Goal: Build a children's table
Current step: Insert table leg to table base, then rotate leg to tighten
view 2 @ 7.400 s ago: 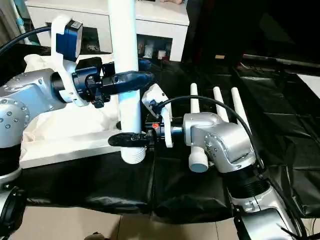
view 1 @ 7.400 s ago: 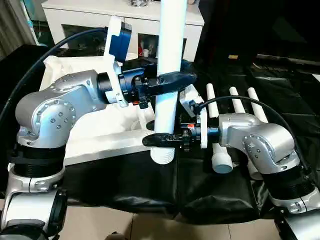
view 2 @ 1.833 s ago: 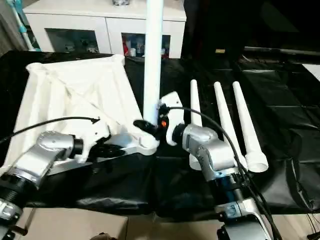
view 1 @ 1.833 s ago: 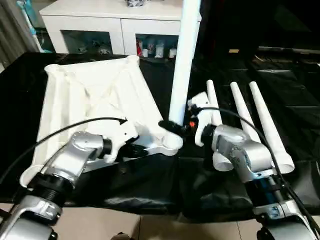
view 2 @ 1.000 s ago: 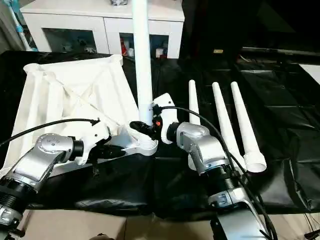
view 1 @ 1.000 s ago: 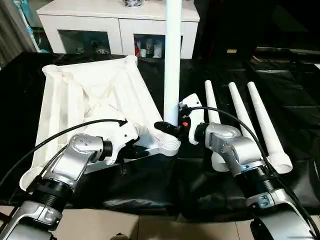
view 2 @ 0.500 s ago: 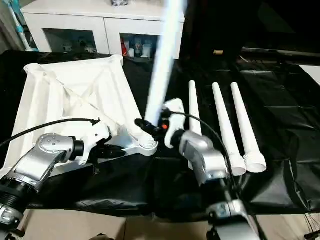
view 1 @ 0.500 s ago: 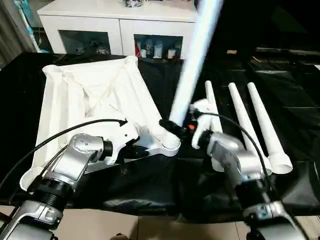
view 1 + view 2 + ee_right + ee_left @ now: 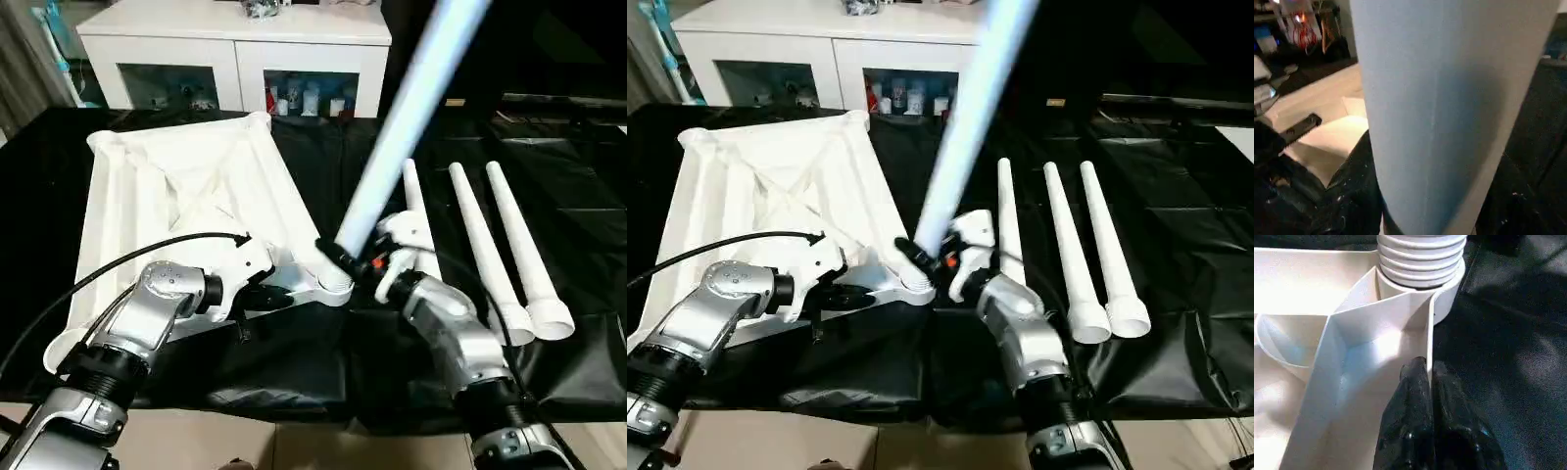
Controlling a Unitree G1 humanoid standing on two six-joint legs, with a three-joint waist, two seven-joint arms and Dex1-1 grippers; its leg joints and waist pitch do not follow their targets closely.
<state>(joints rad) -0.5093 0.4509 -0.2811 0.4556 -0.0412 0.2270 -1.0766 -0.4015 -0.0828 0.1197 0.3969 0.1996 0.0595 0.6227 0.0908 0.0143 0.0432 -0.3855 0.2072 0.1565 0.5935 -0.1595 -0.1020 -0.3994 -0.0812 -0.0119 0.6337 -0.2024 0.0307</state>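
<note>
- The left gripper (image 9: 1422,377) is pinching its two black fingers shut on a thin upright rib of the table top (image 9: 186,186), just beside the near corner socket (image 9: 1447,293).
- The right gripper (image 9: 338,257) is clamping the lower end of a leg (image 9: 411,108), its fingers closed around the tube just above that same socket.
- The leg's ridged foot is sitting in the socket (the rings show stacked in the left wrist view), while its shaft is leaning up and away toward the robot's right.
- A second ago the leg was standing upright in the socket; now it is tilting well over, and the right forearm has swung lower and nearer.
- The table top is lying upside down on the black sheet (image 9: 294,362), showing its X-braced ribs, all in smooth white plastic.
- Three spare legs (image 9: 1087,245), tapered white tubes, are lying side by side on the sheet to the right of the right gripper.
</note>
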